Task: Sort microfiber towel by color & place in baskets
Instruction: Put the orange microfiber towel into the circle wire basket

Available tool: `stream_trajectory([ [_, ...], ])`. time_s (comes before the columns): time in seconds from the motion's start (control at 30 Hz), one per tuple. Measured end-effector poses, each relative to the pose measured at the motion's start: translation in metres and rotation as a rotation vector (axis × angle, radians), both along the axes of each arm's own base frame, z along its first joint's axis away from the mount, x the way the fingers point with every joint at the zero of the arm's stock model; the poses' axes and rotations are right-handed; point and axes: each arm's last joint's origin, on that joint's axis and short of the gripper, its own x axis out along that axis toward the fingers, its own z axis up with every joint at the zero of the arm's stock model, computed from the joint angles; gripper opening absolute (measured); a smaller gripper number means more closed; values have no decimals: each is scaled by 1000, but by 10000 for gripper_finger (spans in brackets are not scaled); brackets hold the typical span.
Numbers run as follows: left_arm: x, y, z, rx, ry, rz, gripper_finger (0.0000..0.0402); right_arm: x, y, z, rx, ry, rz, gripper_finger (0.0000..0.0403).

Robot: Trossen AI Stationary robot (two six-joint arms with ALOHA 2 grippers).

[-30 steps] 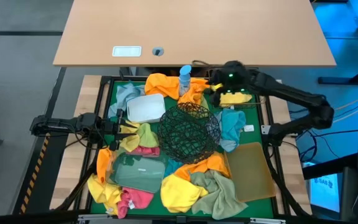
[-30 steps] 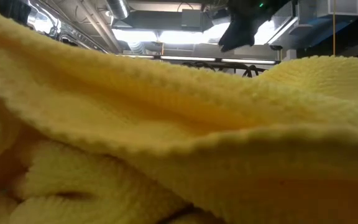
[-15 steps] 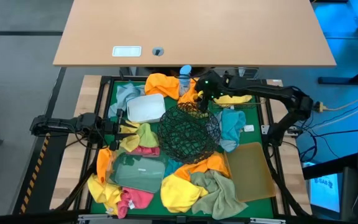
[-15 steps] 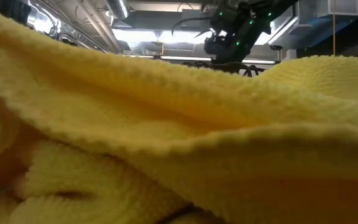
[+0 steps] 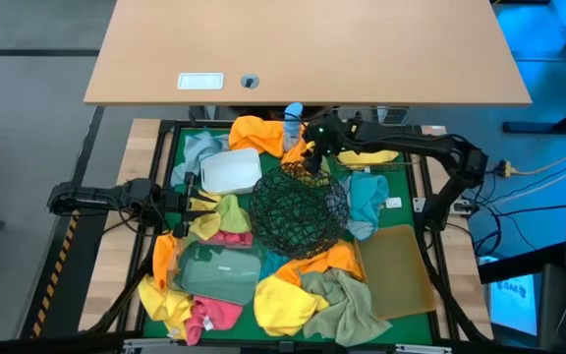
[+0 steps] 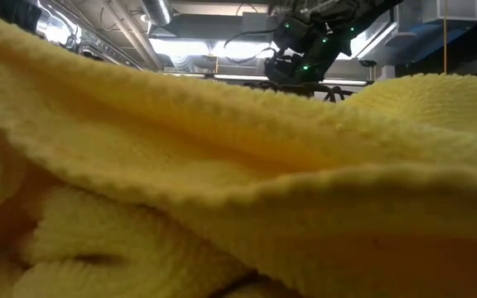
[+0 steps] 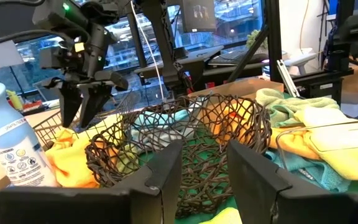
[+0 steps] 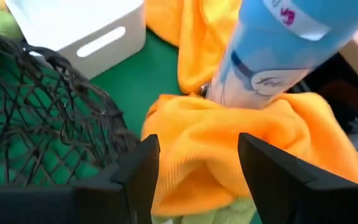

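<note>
From above, the right gripper hangs over the orange towel at the far edge of the round black wire-mesh bowl, just beside the blue-capped bottle. The left gripper waits at the table's left side, next to the white rectangular tub. The tan rectangular bin lies at the near right, well apart from both.

At table height, a yellow towel fills almost everything; the right arm's gripper shows above its fold, fingers hidden.

In the left wrist view, the left gripper's own fingers stand apart with nothing between them, facing the mesh bowl. Beyond it, the right gripper points down, jaws spread, over the orange towel, with the bottle beside.

In the right wrist view, its two fingers stand wide apart, straddling the orange towel without clamping it; the bottle rests against that towel, with the tub and bowl near.
</note>
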Motion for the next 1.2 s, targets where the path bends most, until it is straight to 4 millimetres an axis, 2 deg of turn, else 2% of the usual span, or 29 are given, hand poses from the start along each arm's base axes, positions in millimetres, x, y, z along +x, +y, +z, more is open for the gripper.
stream_trajectory([
  [0.33,0,0,0,0,0,-1,121,7,-6,-18,-12,40,-112,218],
  [0.7,0,0,0,0,0,0,121,7,-6,-23,-3,65,-117,218],
  [1.2,0,0,0,0,0,0,121,7,-6,-41,67,153,-131,217],
])
